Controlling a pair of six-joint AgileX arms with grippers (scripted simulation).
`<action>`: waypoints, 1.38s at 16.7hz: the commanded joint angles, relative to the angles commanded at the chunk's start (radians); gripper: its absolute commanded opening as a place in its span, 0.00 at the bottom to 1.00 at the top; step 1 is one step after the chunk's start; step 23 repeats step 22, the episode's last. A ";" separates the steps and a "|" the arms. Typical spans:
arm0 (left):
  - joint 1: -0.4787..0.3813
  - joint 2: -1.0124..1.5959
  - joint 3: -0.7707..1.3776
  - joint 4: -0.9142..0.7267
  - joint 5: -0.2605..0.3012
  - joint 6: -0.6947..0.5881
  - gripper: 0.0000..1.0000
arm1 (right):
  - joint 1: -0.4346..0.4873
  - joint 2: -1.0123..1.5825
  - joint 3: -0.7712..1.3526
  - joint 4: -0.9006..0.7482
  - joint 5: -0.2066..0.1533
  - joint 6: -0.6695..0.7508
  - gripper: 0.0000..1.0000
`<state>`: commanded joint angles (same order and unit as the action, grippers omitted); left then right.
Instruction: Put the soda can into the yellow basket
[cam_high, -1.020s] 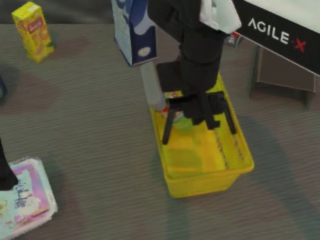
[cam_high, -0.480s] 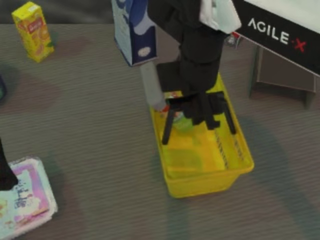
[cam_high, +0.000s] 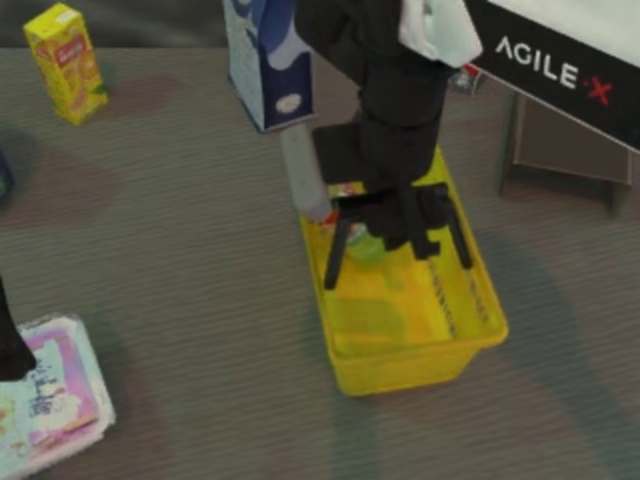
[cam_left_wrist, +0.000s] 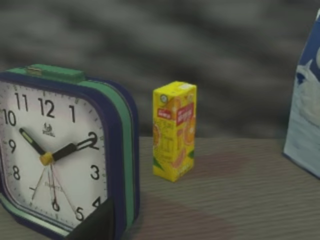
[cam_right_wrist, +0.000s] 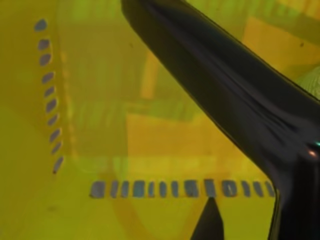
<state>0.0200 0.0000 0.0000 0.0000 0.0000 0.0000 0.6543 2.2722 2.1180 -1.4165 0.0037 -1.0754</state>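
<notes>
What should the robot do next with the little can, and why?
Probably lift the right gripper straight up out of the bright yellow slotted plastic basket. The small red-and-green soda can already sits inside the basket under it, so the job looks nearly finished.

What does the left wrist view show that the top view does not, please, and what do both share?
Only the left wrist view shows the alarm clock face. Only the top view shows the yellow basket, the right claw lowered over it, a glimpse of the soda can beneath, and the pink packet. Both show the juice carton and the blue-and-white carton.
</notes>
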 joint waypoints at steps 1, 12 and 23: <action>0.000 0.000 0.000 0.000 0.000 0.000 1.00 | 0.000 0.000 0.000 0.000 0.000 0.000 0.00; 0.000 0.000 0.000 0.000 0.000 0.000 1.00 | 0.000 0.000 0.000 0.000 0.000 0.000 0.00; 0.000 0.000 0.000 0.000 0.000 0.000 1.00 | -0.029 -0.017 0.171 -0.189 0.000 -0.037 0.00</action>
